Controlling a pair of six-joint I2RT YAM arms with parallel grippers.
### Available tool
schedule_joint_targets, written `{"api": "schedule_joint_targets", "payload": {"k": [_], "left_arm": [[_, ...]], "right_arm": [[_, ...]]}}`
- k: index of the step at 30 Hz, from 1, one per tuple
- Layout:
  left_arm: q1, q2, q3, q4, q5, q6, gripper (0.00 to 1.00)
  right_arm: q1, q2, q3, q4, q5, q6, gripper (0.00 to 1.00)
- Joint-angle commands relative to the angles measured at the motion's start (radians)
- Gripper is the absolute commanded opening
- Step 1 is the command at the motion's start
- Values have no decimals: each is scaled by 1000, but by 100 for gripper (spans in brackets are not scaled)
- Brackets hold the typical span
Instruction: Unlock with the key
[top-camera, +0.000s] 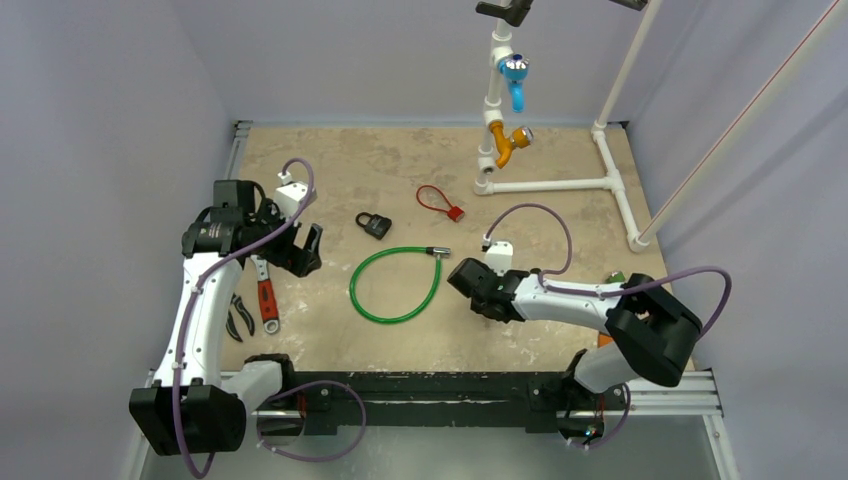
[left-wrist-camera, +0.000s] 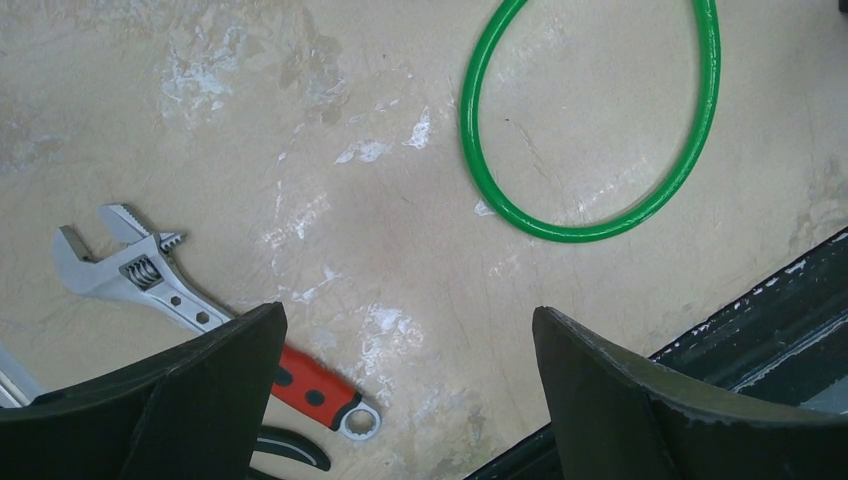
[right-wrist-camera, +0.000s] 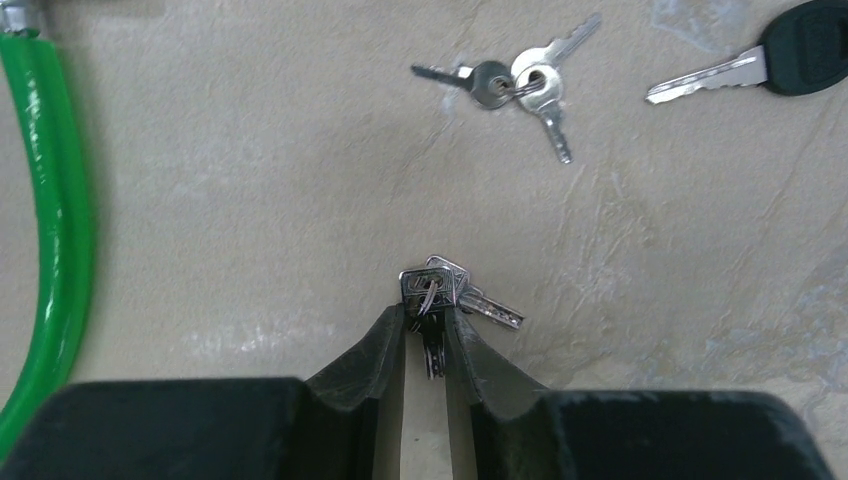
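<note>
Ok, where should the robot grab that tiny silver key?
Probably by the flat head of the tiny silver metal key, coming from above, one finger on each flat face. The right pincer pinches it there now. That leaves the thin toothed blade free.

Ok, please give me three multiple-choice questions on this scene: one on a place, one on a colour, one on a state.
1. Where is the padlock, relative to the green loop? A inside it; B outside it, on the far side from the arms; C on top of it.
2. What colour is the wrench handle? A red; B blue; C yellow.
3. What is the right gripper doing? A wide open; B shut on a black-headed key; C shut on small silver keys.
Answers: 1 B, it sits apart, beyond the loop. 2 A, the grip is red. 3 C, it pinches the bunch.
</note>
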Motion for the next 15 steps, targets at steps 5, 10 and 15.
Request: {"api": "schedule_joint_targets", "payload": {"k": [5, 10, 15], "left_arm": [[-20, -28, 41, -3, 39, -12, 93], [-44, -41, 33, -5, 37, -8, 92], [-89, -51, 18, -14, 43, -4, 90]], "right_arm": [[55, -5, 79, -9, -22, 30, 0], [55, -35, 111, -13, -31, 13, 0], [57, -84, 136, 1, -57, -15, 0]]}}
